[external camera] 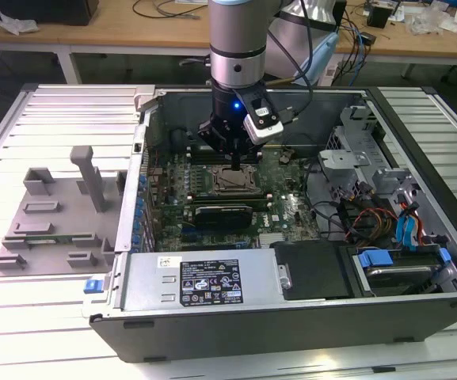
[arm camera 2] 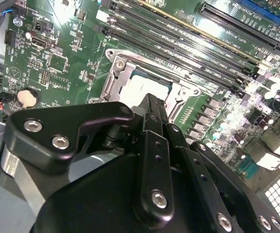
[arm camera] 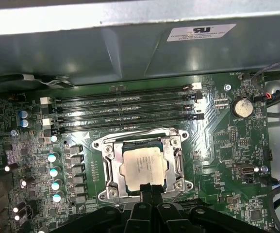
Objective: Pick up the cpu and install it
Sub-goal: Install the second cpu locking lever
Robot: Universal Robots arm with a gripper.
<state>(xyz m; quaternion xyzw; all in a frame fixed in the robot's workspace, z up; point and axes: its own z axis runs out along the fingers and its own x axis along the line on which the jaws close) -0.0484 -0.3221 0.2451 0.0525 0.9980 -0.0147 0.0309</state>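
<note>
The cpu (arm camera: 142, 166), a small square chip with a silver-grey top, lies flat inside the metal-rimmed socket frame (arm camera: 108, 167) on the green motherboard (arm camera: 227, 145). In the second wrist view the cpu (arm camera 2: 139, 83) shows just beyond the black fingers (arm camera 2: 152, 111). My gripper (arm camera: 150, 188) hangs over the near edge of the chip, its two fingers pressed together with nothing between them. In the exterior view the gripper (external camera: 237, 161) stands straight above the socket frame (external camera: 232, 182), inside the open computer case (external camera: 212, 317).
Memory slots (arm camera: 130, 109) run beside the socket. A long black expansion card (external camera: 222, 212) lies in front of it. Cables and drive bays (external camera: 386, 214) crowd the case at the exterior view's right. A grey fixture (external camera: 54, 214) stands on the slatted table at the left.
</note>
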